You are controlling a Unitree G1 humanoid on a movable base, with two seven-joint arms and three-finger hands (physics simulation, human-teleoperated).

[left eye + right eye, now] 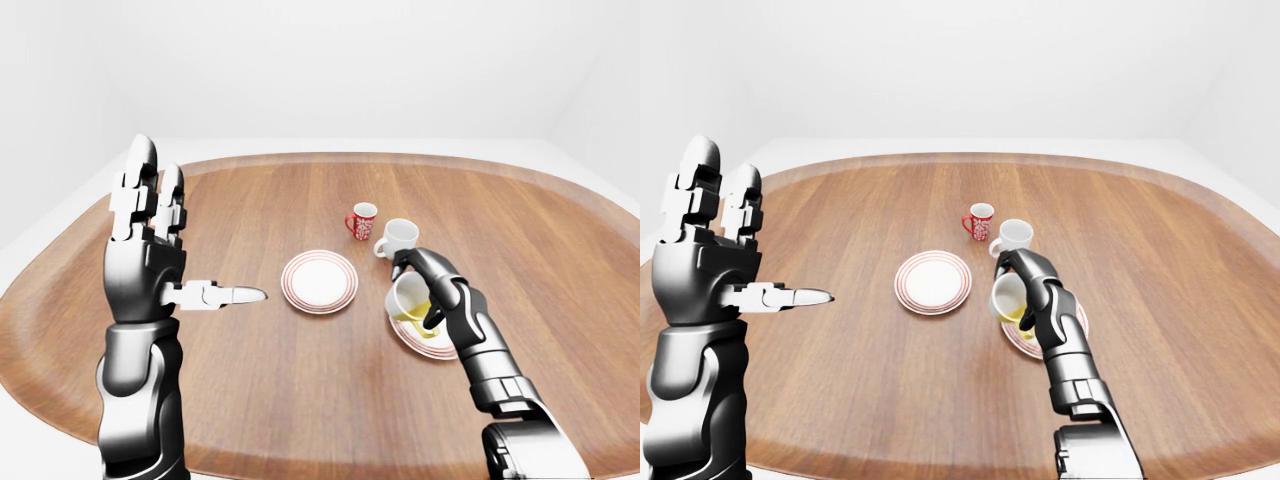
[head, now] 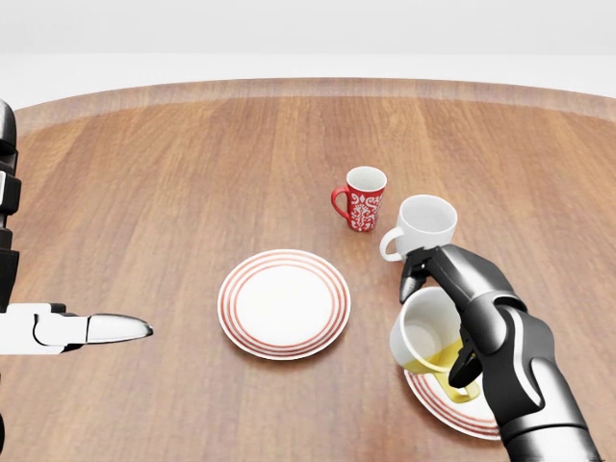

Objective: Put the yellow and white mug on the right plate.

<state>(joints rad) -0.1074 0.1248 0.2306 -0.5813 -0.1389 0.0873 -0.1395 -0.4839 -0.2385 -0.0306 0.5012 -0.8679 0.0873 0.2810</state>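
Observation:
The yellow and white mug (image 2: 423, 335) is tilted on its side, mouth facing left, held just over the right plate (image 2: 452, 409), a white plate with red rings at the lower right of the head view. My right hand (image 2: 469, 318) is shut on the mug, fingers wrapped over its rim and body. My left hand (image 1: 150, 240) is raised at the left, open and empty, fingers up and thumb pointing right.
A second red-ringed plate (image 2: 284, 303) lies in the middle of the wooden table (image 2: 192, 173). A red patterned mug (image 2: 363, 198) and a plain white mug (image 2: 422, 225) stand upright just above the right plate.

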